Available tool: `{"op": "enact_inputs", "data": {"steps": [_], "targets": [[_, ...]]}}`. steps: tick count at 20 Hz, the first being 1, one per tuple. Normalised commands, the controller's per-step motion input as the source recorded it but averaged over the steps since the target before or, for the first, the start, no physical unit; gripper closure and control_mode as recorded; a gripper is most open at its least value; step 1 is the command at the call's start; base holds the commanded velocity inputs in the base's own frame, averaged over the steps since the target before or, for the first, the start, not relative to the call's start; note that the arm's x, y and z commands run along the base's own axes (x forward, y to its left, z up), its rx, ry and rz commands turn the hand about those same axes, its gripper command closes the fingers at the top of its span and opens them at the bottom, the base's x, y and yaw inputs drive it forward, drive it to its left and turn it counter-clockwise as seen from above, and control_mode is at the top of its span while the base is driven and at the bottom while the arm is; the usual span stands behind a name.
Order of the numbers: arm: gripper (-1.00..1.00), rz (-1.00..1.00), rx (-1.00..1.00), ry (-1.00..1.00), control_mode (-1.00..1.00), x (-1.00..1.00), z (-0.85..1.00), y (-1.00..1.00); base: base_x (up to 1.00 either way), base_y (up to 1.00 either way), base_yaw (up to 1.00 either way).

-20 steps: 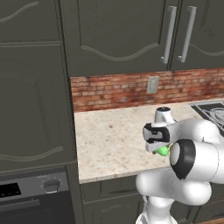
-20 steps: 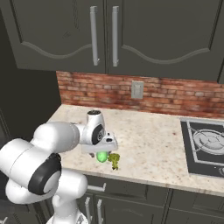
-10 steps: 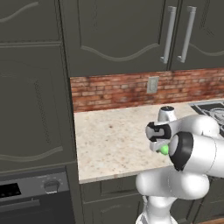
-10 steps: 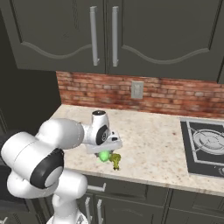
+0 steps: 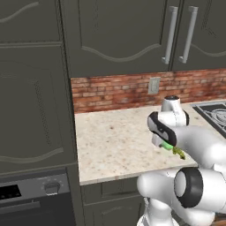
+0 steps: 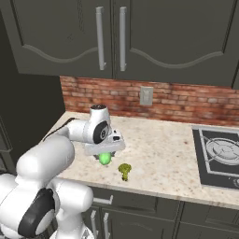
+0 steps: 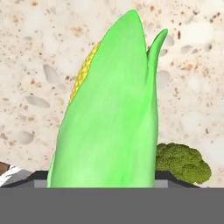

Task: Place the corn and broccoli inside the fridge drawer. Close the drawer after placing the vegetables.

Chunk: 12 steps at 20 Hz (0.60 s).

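Here the gripper [image 6: 105, 153] clasps the corn [image 7: 109, 113] just above the worktop [image 6: 163, 158], likely to carry it away; broccoli [image 6: 124, 171] waits just beside.

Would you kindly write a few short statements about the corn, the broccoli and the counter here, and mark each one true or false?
1. The corn sits between the fingers of the gripper. True.
2. The broccoli lies on the speckled counter. True.
3. The broccoli rests on the stove. False: it is on the counter, left of the stove.
4. The wall behind the counter is white tile. False: it is red brick.
5. The cabinet doors above the counter are shut. True.
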Motion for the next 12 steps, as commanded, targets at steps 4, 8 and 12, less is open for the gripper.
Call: {"op": "enact_inputs", "data": {"steps": [4, 8, 12], "targets": [[1.0, 0.0, 0.0, -0.04, -1.0, -0.67, 1.0, 0.34, 0.0, 0.0, 0.0], [1.0, 0.0, 0.0, -0.05, -1.0, -0.56, 1.0, 0.6, 0.0, 0.0, 0.0], [1.0, 0.0, 0.0, -0.01, -1.0, -0.39, 0.65, 0.33, 0.0, 0.0, 0.0]]}}
